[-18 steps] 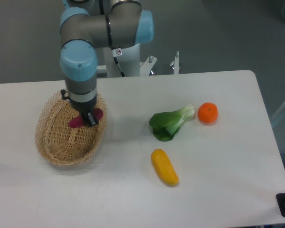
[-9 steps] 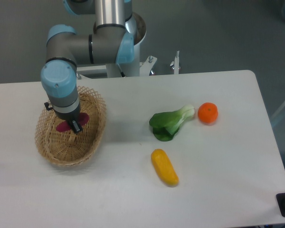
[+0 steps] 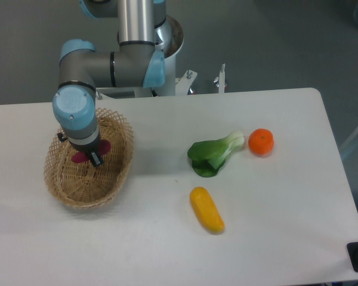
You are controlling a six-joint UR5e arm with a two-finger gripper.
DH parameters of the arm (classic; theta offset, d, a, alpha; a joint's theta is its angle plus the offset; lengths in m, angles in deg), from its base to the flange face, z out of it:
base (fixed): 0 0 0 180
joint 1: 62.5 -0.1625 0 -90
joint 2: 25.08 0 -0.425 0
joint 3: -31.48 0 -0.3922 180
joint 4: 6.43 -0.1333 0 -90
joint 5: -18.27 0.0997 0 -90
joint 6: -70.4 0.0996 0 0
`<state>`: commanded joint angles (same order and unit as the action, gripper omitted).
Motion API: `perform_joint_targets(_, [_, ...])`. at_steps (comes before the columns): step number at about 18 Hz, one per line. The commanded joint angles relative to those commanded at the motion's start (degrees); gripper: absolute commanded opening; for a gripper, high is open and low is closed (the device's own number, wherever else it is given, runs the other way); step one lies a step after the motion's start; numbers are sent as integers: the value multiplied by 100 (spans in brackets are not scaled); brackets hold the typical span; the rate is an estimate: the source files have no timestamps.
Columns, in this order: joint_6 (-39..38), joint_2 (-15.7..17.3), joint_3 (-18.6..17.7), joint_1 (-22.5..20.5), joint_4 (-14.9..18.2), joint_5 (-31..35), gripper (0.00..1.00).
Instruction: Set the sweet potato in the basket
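Jaws (image 3: 94, 156) pinching sweet potato (image 3: 80, 157) over basket (image 3: 116, 179); barely shifted since 0.5 s ago

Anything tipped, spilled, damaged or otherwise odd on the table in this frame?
Nothing stands out. The basket sits flat on the table, with the gripper holding the sweet potato over its inside. The bok choy, orange and yellow vegetable lie apart on the table, all intact.

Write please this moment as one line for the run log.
phase: placing | gripper: shut on sweet potato | position: over basket interior | release: not yet
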<state>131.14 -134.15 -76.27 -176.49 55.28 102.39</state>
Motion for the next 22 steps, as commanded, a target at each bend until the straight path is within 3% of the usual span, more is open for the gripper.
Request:
perform_joint_targets(4, [-158,-9,-26,0,-53,-9,25])
perform_joint_targets(5, [-158,-18,-18,0,-45,-9,33])
perform_joint_targets(7, [-141,-1,-18,0,-62,0,72])
perform_joint_targets(8, [-149,-1,-9,0,-53,9,85])
perform_joint_targets(13, [-141,236,61,-149,-44,44,100])
perform_joint_targets(16, [-88,289,359,-570,-45,70,100])
perform_joint_targets(20, [113,378,842,-1028,-36,790,100])
perform_joint_targets(22, [341,334,1019,-1334,-27,800,100])
